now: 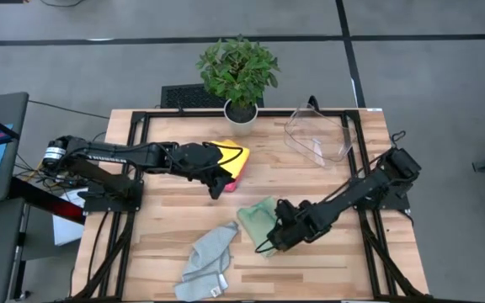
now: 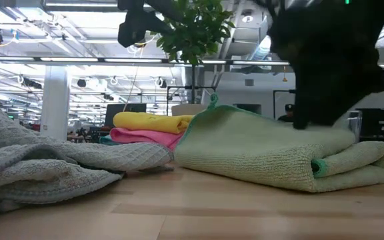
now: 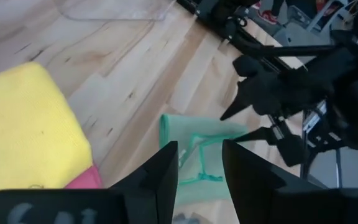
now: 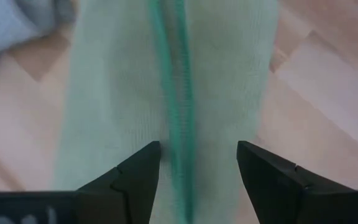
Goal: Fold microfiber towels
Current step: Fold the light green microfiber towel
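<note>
Right tool (image 1: 269,244) stands wide over the folded green towel (image 1: 258,216), holding nothing. Left tool (image 1: 219,187), partly parted, empty, hovers beside the yellow towel (image 1: 228,153). Recommend pressing the fold flat, edges aligned.

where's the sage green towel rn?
High view: sage green towel lies folded near table centre, under the open right gripper, with the grey towel just to its left.

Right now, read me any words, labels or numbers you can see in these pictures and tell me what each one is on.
No text can be read anywhere.
Pale marks on the left hand: too blurred to read.
Pale marks on the right hand: cut off, unreadable.
Towels, plant pot, plastic bin: no labels visible.
</note>
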### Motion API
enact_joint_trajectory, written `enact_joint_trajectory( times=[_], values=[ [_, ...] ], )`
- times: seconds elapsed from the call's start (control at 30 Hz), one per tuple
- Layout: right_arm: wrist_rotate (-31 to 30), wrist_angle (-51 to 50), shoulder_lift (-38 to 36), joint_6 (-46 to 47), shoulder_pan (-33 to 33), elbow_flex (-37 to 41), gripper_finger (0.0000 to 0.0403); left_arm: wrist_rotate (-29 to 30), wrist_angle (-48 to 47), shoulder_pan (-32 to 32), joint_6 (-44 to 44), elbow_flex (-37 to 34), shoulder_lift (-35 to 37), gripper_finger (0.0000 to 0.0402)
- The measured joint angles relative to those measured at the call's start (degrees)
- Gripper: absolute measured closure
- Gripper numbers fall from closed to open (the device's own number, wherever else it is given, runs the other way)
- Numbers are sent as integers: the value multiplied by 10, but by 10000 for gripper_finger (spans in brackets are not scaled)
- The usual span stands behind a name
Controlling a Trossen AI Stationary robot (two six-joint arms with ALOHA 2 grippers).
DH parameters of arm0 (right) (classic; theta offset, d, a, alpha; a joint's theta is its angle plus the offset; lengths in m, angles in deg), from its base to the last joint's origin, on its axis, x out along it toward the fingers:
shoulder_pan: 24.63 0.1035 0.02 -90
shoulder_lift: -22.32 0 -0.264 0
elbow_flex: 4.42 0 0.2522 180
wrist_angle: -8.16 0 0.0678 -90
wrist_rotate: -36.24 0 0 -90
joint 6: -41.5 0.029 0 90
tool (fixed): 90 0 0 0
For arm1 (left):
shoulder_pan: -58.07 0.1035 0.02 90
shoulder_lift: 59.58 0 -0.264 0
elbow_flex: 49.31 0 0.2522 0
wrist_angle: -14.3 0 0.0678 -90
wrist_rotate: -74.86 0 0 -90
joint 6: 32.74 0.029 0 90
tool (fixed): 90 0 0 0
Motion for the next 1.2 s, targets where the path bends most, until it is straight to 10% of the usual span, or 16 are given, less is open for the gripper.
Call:
enact_joint_trajectory(
  times=[0.27,0.63,1.2],
  values=[
    [37,32,32,-46,-1,-4,192,16,-12,0,0,0,0,284],
    [41,28,27,-54,-1,-8,388,27,-12,0,-2,0,0,284],
    [-4,-77,-28,85,55,-8,392,40,-9,0,-14,0,0,284]
  ],
)
